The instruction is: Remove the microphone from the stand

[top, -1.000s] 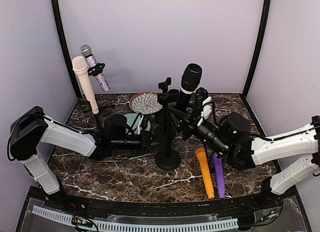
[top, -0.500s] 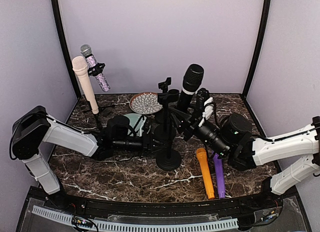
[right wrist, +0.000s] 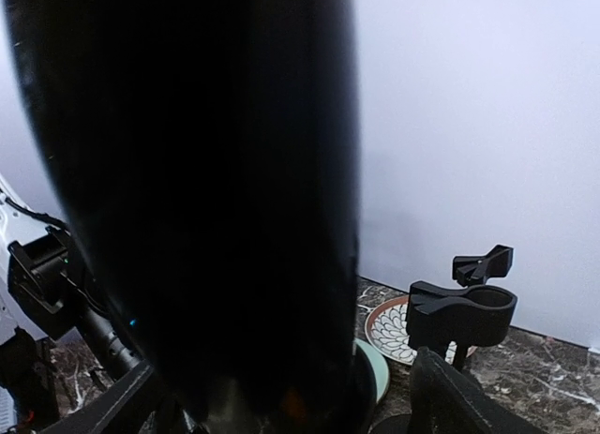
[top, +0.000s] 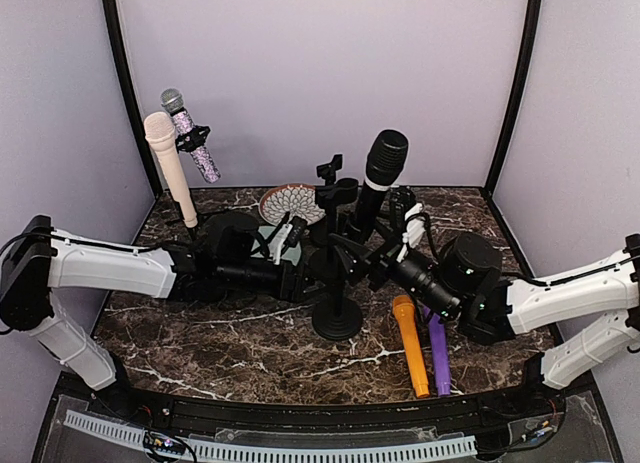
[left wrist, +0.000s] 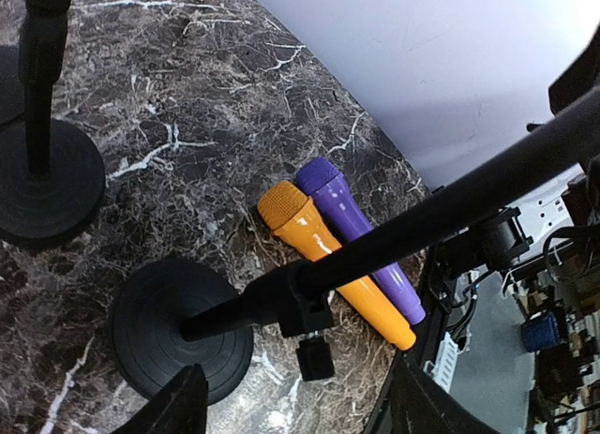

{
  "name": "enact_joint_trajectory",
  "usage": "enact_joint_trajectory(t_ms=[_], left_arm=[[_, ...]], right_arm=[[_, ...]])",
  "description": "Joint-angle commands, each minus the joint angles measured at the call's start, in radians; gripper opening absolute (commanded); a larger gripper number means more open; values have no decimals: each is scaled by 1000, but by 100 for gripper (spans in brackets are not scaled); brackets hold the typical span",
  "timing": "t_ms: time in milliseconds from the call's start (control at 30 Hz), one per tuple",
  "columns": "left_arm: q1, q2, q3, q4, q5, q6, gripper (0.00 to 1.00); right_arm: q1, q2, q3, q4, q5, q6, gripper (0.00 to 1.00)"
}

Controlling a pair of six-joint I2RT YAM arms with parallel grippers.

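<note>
Left end effector (left wrist: 298,370) gapes near stand (left wrist: 394,232); right end effector (right wrist: 281,396) gapes around microphone (right wrist: 206,172).

The space is being closed in by plain, pale lilac walls (top: 320,73) at the back and on both sides. The back corners are being marked by two black upright posts (top: 515,83). A dark brown, marble-patterned worktop (top: 250,348), veined in white, is being lit softly and evenly. Its near edge is being bordered by a curved black rim (top: 300,415) and a white slotted strip (top: 270,448). Past that edge, in the left wrist view, cluttered surroundings (left wrist: 553,331) are being glimpsed, too blurred to make out.
</note>
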Motion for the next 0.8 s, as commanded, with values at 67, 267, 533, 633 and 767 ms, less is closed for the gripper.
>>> enact_joint_trajectory(t_ms=[67, 267, 533, 633, 767], left_arm=[[-17, -106, -1, -33, -116, 344, 70], [-80, -189, -64, 79, -226, 643, 70], [-235, -157, -109, 191, -469, 1014, 67], [-264, -106, -107, 220, -542, 1085, 66], [-284, -60, -108, 266, -599, 1174, 65]], right_arm=[[13, -43, -19, 6, 50, -4, 95], [14, -89, -40, -6, 93, -11, 97], [14, -117, -59, -6, 121, -20, 97], [14, -108, -52, -5, 114, -19, 97], [13, -87, -21, -23, 108, -19, 97]])
